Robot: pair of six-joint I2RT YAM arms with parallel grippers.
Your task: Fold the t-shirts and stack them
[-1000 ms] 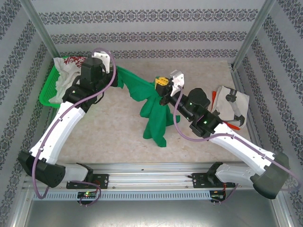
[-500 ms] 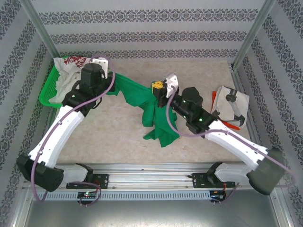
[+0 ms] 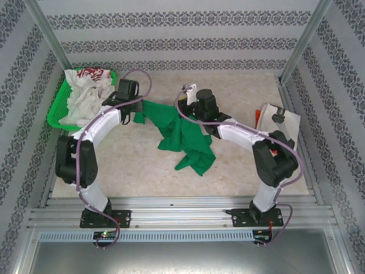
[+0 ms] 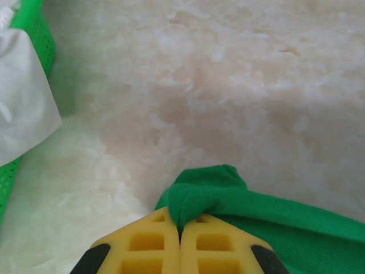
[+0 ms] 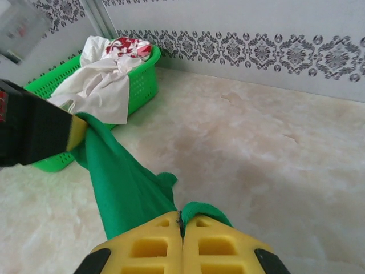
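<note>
Lower than before, the soft bright green t-shirt drapes onto the worktop, left fingers and right fingers clamped on it.

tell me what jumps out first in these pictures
The bright green t-shirt strikes first: it is bunched at mid-table, its upper edge stretched between the left gripper and the right gripper, both shut on the cloth. Next comes the green mesh basket at the far left corner, heaped with white t-shirts.
</note>
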